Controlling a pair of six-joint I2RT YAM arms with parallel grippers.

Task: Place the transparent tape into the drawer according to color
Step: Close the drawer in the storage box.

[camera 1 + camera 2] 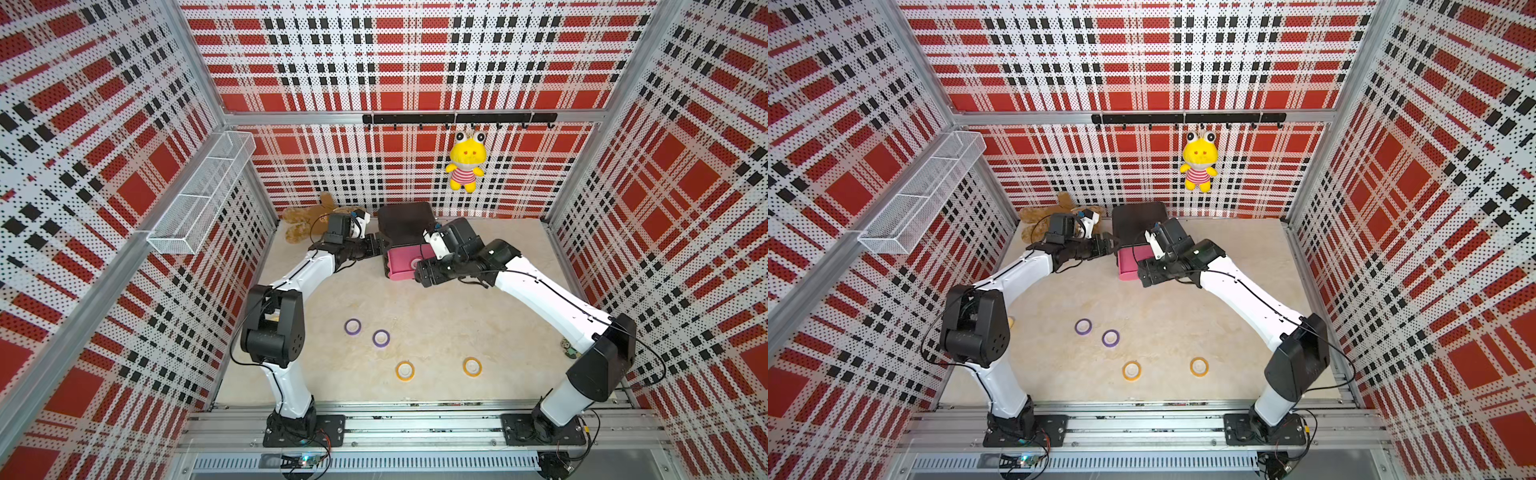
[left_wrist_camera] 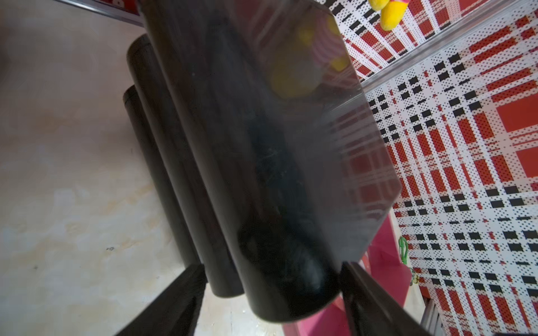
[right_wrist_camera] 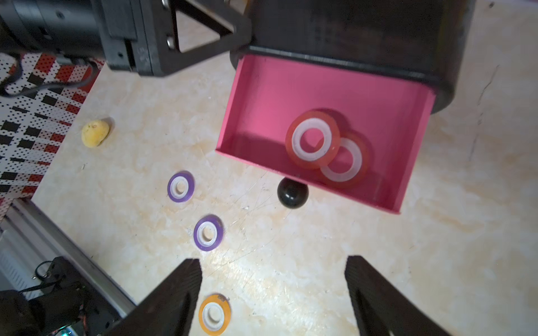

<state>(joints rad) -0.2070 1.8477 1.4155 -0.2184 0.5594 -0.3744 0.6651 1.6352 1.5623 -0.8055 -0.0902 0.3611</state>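
The right gripper point(image 3: 273, 261) gapes wide and empty near the open pink drawer point(image 3: 262, 96) holding two red tape rings point(image 3: 313, 155), while the left gripper point(image 2: 273, 266) straddles the black chest point(image 2: 233, 116), its grip impossible to tell.

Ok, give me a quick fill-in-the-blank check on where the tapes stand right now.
The two tape rings inside the pink drawer are ____. The number of purple rings on the table is ____. The right gripper is ____. The drawer's knob is ____.
Missing: red; two; open; black.
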